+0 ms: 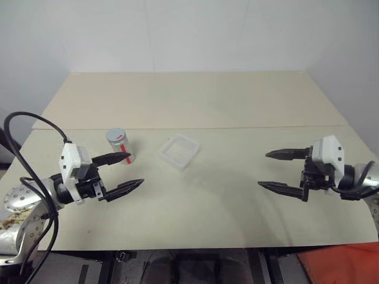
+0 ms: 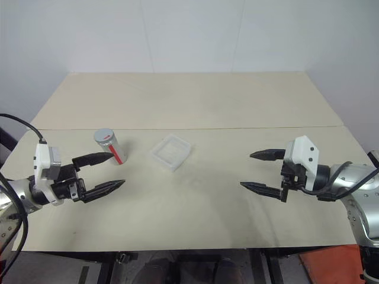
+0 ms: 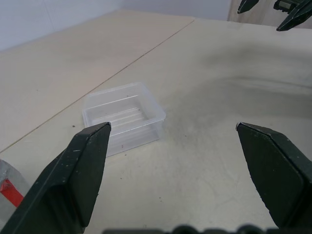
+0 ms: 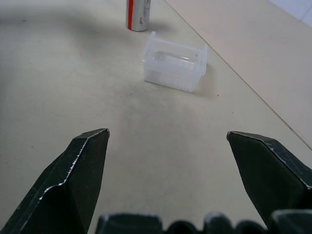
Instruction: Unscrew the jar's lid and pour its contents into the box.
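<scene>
The table (image 1: 207, 195) looks matt beige and smooth, faintly scuffed. The box (image 1: 178, 151) is translucent, slightly glossy plastic. The jar (image 1: 120, 145) is clear plastic with a grey lid (image 1: 116, 135). Both grippers' fingers (image 3: 73, 175) look like matt black plastic.

Jar (image 1: 120, 145) upright, lid (image 1: 116, 135) on; box (image 1: 178, 151) beside.

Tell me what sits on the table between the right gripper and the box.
Nothing: in the right wrist view, bare table runs from the open right gripper up to the box. The jar stands beyond the box.
</scene>
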Robot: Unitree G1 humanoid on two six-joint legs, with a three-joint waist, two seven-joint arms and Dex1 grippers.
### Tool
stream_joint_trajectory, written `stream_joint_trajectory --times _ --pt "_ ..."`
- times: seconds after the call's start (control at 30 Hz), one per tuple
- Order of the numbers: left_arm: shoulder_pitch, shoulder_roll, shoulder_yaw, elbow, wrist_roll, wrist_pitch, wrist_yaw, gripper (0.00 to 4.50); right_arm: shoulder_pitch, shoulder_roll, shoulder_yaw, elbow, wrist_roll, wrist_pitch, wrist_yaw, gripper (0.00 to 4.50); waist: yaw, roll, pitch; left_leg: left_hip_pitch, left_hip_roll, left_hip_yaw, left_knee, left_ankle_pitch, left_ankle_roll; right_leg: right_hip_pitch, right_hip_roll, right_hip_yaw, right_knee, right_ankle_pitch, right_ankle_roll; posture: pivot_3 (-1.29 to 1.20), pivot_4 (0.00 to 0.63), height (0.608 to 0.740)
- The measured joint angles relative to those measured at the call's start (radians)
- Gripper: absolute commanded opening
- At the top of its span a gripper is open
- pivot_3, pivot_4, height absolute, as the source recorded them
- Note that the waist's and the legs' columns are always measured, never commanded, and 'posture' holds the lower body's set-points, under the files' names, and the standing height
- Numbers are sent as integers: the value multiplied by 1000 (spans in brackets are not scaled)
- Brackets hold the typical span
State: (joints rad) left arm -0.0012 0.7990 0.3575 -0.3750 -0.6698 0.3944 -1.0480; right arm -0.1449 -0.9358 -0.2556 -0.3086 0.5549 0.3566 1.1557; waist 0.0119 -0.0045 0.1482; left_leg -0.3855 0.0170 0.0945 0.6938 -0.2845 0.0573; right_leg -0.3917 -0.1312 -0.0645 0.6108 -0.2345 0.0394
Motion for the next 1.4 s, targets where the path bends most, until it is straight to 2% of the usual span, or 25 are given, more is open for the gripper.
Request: stream_joint_trajectory --times 0.33,0.53,0.8,1.03,1.4 --pt "-20 0 -15 10 1 0 -2 4484 7 5 0 -5 0 -2 -7 4500 -1 0 0 0 0 0 0 0 0 0 0 0 0 0 0 0 150 740" --pt "40 0 46 23 3 -2 14 4484 9 16 5 -6 -1 -9 -5 4500 -2 0 0 0 0 0 0 0 0 0 0 0 0 0 0 0 150 740" --pt "42 -1 95 192 118 -85 77 4484 -6 21 16 -4 -2 -20 0 4500 1 0 0 0 0 0 0 0 0 0 0 0 0 0 0 0 150 740" --pt "-126 -27 45 391 196 -178 114 4484 -7 22 17 -5 0 -20 0 4500 1 0 0 0 0 0 0 0 0 0 0 -1 0 0 0 0 150 740" --pt "-282 -60 -68 606 284 -292 93 4484 7 22 8 -48 17 -20 -18 4500 0 0 0 -1 0 0 0 0 0 -1 0 -1 1 0 1 0 150 740"
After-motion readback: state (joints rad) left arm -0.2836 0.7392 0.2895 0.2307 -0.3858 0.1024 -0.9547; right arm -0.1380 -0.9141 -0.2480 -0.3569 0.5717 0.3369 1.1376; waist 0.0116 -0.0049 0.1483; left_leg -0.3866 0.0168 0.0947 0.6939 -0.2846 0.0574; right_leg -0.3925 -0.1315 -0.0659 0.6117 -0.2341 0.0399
